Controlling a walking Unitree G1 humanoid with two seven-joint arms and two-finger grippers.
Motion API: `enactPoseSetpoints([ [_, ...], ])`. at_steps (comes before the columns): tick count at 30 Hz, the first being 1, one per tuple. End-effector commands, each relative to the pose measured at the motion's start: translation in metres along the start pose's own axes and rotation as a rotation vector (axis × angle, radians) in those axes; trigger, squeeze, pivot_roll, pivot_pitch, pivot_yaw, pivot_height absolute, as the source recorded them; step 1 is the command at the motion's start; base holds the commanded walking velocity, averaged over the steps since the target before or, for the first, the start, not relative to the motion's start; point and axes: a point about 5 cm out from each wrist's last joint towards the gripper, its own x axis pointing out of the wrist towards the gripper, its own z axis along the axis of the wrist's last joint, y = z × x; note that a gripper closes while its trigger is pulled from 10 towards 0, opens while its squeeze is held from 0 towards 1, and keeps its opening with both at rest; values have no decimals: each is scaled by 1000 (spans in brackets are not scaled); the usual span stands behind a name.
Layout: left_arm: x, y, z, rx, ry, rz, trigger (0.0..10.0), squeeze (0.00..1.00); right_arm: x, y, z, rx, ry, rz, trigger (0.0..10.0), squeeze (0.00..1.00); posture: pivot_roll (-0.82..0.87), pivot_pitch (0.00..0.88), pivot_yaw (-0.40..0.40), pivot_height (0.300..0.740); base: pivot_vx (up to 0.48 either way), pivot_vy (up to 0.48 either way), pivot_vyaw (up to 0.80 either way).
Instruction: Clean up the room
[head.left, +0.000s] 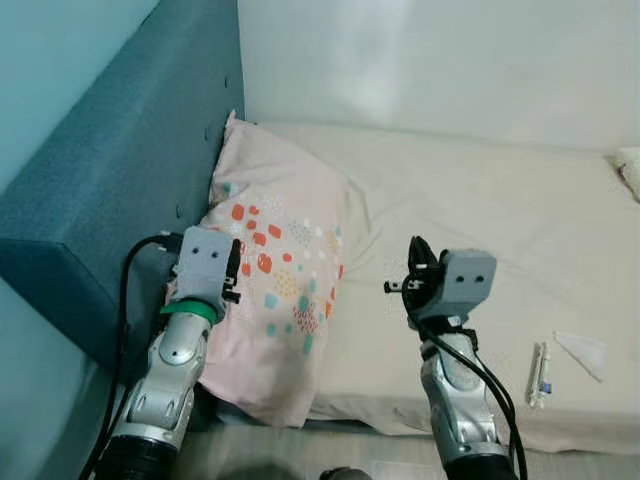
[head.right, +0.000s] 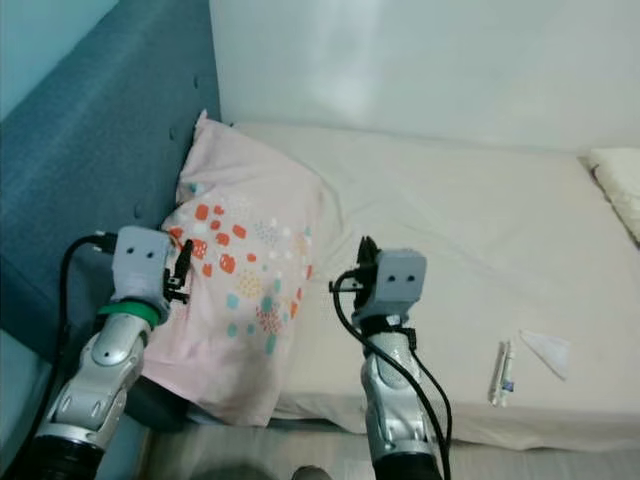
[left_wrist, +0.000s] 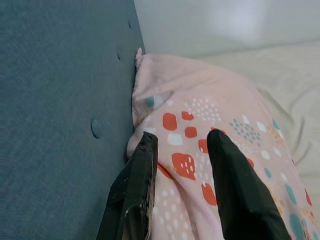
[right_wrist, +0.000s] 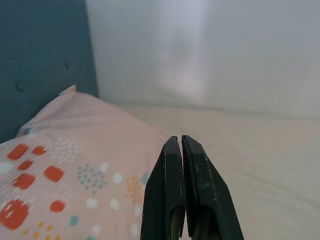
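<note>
A pink pillow (head.left: 280, 280) with red and teal spots lies at the head of the bed, leaning against the teal headboard (head.left: 110, 170). My left gripper (left_wrist: 182, 137) is open just over the pillow's edge beside the headboard, and its fingers (left_wrist: 227, 170) hold nothing. My right gripper (right_wrist: 179, 139) is shut and empty, held above the beige mattress (head.left: 480, 190) just right of the pillow. On the sheet near the bed's front right edge lie a small white tube (head.left: 540, 373) and a crumpled white tissue (head.left: 583, 352).
A white wall runs along the far side of the bed. A cream pillow corner (head.left: 630, 170) pokes in at the far right. A black cable (head.left: 128, 290) loops from my left arm beside the headboard. The floor (head.left: 300, 450) shows below the mattress edge.
</note>
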Motion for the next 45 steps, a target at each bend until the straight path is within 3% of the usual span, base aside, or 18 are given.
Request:
enactPoseSetpoints([
  [1, 1, 2, 0, 7, -4, 8, 10000, 0, 2, -7, 0, -16, -10, -34, 10000, 0, -118, 0, -2, 738, 0, 0, 0],
  [6, 6, 8, 2, 18, -15, 17, 10000, 0, 6, -9, 7, -16, -39, -56, 10000, 0, -120, 0, 8, 738, 0, 0, 0],
  [11, 8, 10, 0, 14, -6, 48, 10000, 0, 0, -6, 2, -16, -17, -46, 10000, 0, -122, 0, 7, 738, 0, 0, 0],
  [13, 7, 4, 0, -18, -1, 58, 10000, 0, -2, -1, -8, 32, 49, -35, 10000, 0, -122, 2, -6, 738, 0, 0, 0],
  [18, 10, -8, 5, -49, -22, 30, 10000, 0, -2, -5, -24, 53, 170, -85, 10000, 0, -110, 0, -24, 738, 0, 0, 0],
  [22, 15, -16, 11, -71, -42, 24, 10000, 0, -5, -11, -34, -18, 231, -98, 10000, 0, -101, 0, -30, 738, 0, 0, 0],
  [23, 17, -20, 7, -70, -22, 22, 10000, 0, -5, -21, -38, -71, 260, -133, 10000, 0, -100, 0, -31, 738, 0, 0, 0],
  [25, 17, -21, 3, -65, -1, 19, 10000, 0, -5, -27, -39, -81, 269, -153, 10000, 0, -100, 0, -31, 738, 0, 0, 0],
  [30, 17, -19, -2, -69, 26, 20, 10000, 0, -3, -27, -35, -82, 247, -130, 10000, 0, -107, 0, -31, 738, 0, 0, 0],
  [36, 13, -18, -5, -47, 18, -11, 10000, 0, 2, -3, -14, -121, 89, 21, 10000, 0, -105, 0, -32, 738, 0, 0, 0],
  [39, 11, -18, -6, -36, 14, -17, 10000, 0, 2, -2, -11, -132, 70, 31, 10000, 0, -104, 0, -32, 738, 0, 0, 0],
  [44, -9, -8, -5, 16, -19, -27, 10000, 0, -8, -7, -4, -152, 53, 20, 10000, 0, -103, 0, -28, 738, 0, 0, 0],
  [45, -19, 0, -5, 34, -19, -28, 10000, 0, -15, -9, -2, -160, 54, 26, 10000, 0, -95, 0, -32, 738, 0, 0, 0],
])
